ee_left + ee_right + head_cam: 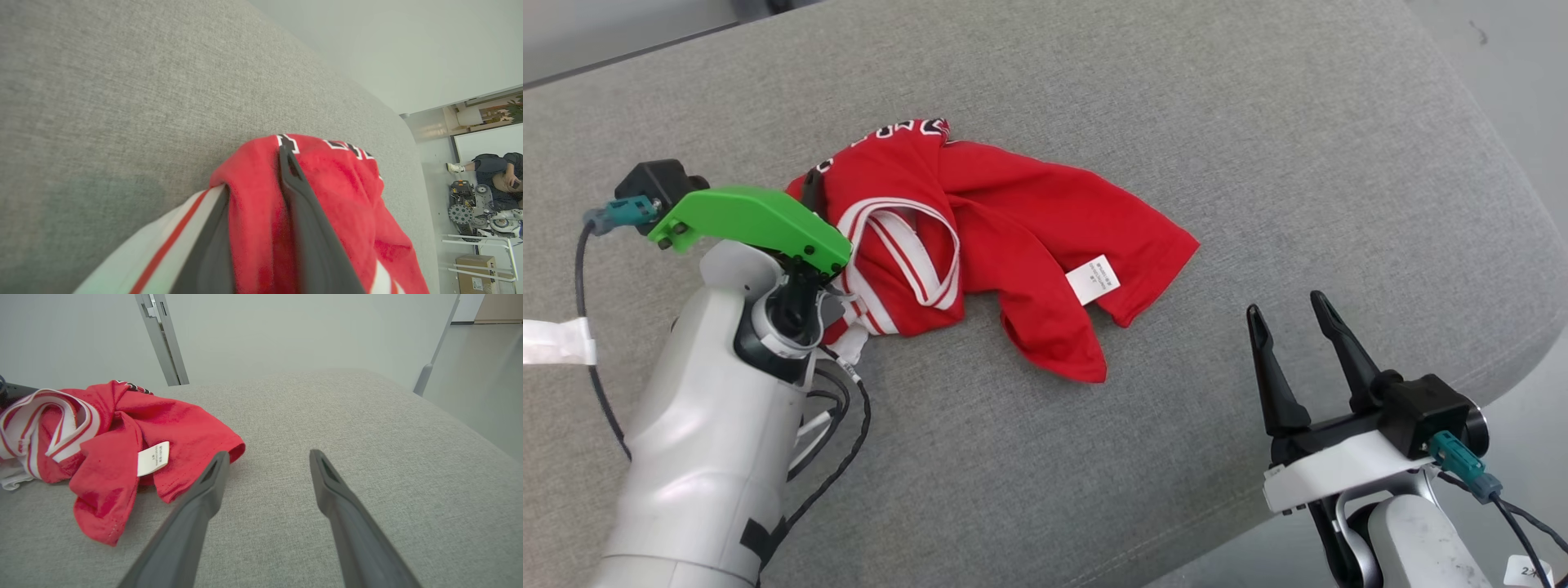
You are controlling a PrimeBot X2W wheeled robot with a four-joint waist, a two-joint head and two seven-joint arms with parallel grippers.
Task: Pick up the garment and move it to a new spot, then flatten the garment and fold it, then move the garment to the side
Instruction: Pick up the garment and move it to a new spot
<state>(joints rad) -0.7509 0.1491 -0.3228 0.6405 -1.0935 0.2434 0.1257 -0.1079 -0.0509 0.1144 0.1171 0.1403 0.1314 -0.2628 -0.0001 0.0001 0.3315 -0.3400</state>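
Your red garment [1013,237] crumpled on the grey cushion [1258,122], left gripper [254,169] jaws partly apart around a fold, hold unclear, right gripper [1285,304] jaws wide open, empty, near its hem

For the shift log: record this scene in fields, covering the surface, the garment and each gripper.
surface: grey woven fabric cushion
garment: crumpled red jersey shirt, white striped trim, lying unfolded on the cushion
label: white tag, face up, on the shirt's right side
left gripper: at the shirt's left edge, cloth between its fingers, grip unclear
right gripper: open, empty, apart from the shirt
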